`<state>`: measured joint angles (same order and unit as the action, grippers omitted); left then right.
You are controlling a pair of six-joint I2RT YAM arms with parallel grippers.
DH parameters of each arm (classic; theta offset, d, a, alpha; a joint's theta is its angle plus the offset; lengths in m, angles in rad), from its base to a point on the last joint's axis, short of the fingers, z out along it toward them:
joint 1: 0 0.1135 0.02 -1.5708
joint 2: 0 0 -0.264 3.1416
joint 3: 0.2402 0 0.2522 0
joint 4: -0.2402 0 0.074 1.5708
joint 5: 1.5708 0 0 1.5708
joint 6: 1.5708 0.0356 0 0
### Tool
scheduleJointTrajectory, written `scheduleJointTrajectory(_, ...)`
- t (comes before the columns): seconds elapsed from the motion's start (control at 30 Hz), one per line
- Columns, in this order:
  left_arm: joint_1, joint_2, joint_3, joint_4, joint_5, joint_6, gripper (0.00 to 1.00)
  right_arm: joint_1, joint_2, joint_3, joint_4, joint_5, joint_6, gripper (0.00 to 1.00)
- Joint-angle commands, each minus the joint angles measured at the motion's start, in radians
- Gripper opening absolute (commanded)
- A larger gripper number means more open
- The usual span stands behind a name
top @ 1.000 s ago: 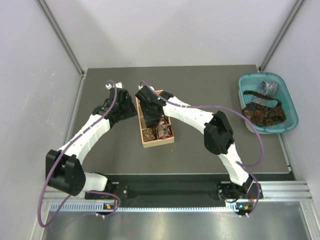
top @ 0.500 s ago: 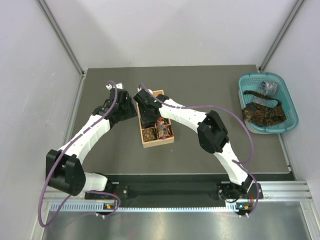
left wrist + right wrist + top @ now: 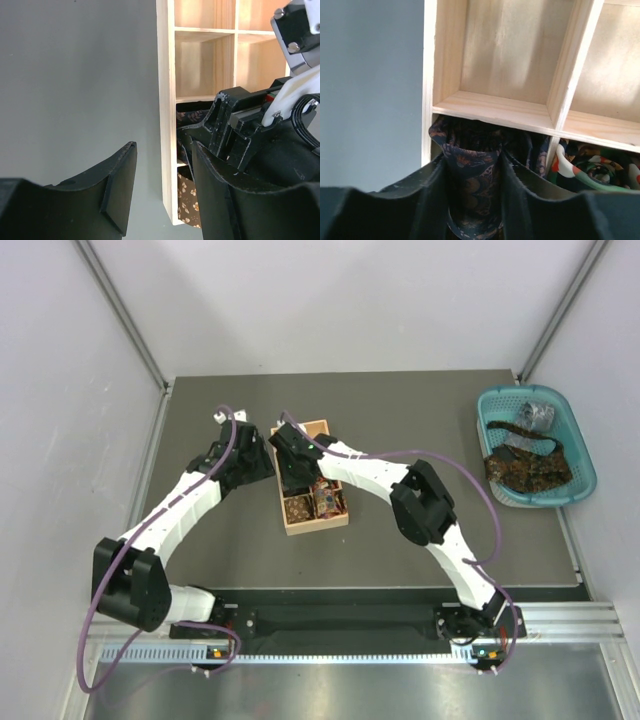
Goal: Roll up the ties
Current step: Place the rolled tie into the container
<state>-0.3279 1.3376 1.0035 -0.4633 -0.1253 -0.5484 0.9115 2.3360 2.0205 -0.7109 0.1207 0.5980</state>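
One counter (image 3: 420, 420) carries one teal basket (image 3: 520, 391) and one wooden compartment box (image 3: 316, 524). I count at least six ties. A speckled tie (image 3: 525, 470) and a grey coil (image 3: 535, 415) lie in the basket. A multicoloured tie (image 3: 590, 170) and a brown paisley tie (image 3: 187, 197) sit boxed. My right fingers (image 3: 420, 195) pinch the dark paisley tie (image 3: 470, 160) inside its compartment. My left fingers (image 3: 117, 185) gape astride the box's left wall.

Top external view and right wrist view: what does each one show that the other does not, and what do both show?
Only the top external view shows the teal basket at the far right with loose ties in it, and the whole left arm and right arm. Only the right wrist view shows the dark paisley tie between the fingers of the right hand, inside a compartment; from above, the arm hides it. Both show the wooden box and the grey table.
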Motion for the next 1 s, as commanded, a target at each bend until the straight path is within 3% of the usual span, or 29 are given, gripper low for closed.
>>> scheduleJointTrajectory(0.0, 0.007, -0.02, -0.006, 0.057, 0.003, 0.01, 0.53, -0.008, -0.023, -0.074, 0.036, 0.017, 0.002, 0.4)
scheduleJointTrajectory(0.2, 0.018, -0.048, 0.004, 0.038, -0.002, 0.015, 0.53, -0.01, -0.087, -0.072, 0.033, 0.046, -0.009, 0.52)
scheduleJointTrajectory(0.5, 0.023, -0.09, 0.027, 0.002, -0.014, 0.028, 0.53, -0.005, -0.115, -0.023, 0.025, 0.062, -0.02, 0.61)
scheduleJointTrajectory(0.97, 0.041, -0.114, 0.026, -0.006, 0.004, 0.036, 0.54, 0.003, -0.139, 0.093, -0.044, 0.091, -0.055, 0.63)
